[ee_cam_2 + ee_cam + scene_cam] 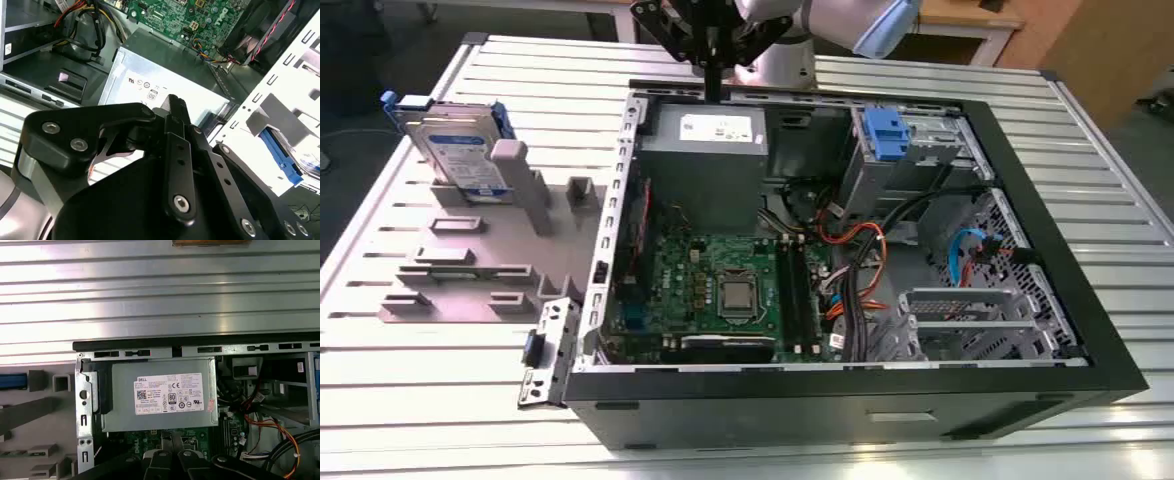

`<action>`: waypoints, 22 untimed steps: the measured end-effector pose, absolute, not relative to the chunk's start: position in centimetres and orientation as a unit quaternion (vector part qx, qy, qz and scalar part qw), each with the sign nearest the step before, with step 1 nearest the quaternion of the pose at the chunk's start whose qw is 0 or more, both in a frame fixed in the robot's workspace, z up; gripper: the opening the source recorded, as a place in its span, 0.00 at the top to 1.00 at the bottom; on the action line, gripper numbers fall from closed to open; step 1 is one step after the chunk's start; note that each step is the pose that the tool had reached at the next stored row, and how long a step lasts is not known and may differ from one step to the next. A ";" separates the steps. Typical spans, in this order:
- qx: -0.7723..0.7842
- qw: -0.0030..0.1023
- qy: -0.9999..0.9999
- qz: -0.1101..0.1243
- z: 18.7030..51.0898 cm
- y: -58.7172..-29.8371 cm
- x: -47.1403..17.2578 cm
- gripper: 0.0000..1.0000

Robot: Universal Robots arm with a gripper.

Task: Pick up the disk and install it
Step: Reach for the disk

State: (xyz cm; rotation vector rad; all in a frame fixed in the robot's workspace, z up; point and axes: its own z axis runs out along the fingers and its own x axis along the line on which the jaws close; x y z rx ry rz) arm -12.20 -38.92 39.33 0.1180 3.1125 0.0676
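Ribbed aluminium surface (pixel 427 400) carries an open black tower case (pixel 854 385) lying on its side. A grey sheet-metal power supply (pixel 707 160) sits at its far end, and directly above hangs the tool (pixel 714 95), fingers pressed together on nothing. The disk (pixel 454 150) stands upright in a grey slotted holder (pixel 480 270) (well apart, on the exterior view's left). Pick judged not yet begun: a sound grasp needs fingers squared across the smooth flat faces, lifting straight from the slot.

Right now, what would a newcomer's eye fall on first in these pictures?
The open computer case, green motherboard exposed, dominates the exterior view. The disk stands on edge in a grey holder at the exterior view's left, and the gripper hangs above the case's rim, by the grey power supply.
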 end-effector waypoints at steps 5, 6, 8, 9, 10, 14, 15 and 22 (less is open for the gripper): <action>0.038 0.013 0.999 0.022 39.3 -38.9 -12.2 0.89; 0.038 0.013 0.999 0.022 39.3 -38.9 -12.3 0.89; 0.038 0.013 0.999 0.022 39.3 -38.9 -12.3 0.89; 0.038 0.013 0.999 0.022 39.3 -38.9 -12.4 0.89; 0.038 0.013 0.999 0.022 39.3 -38.9 -12.4 0.89; 0.038 0.013 0.999 0.022 39.3 -38.9 -12.6 0.89; 0.038 0.013 0.999 0.022 39.3 -38.9 -12.7 0.89; 0.038 0.013 0.999 0.022 39.3 -38.9 -13.0 0.89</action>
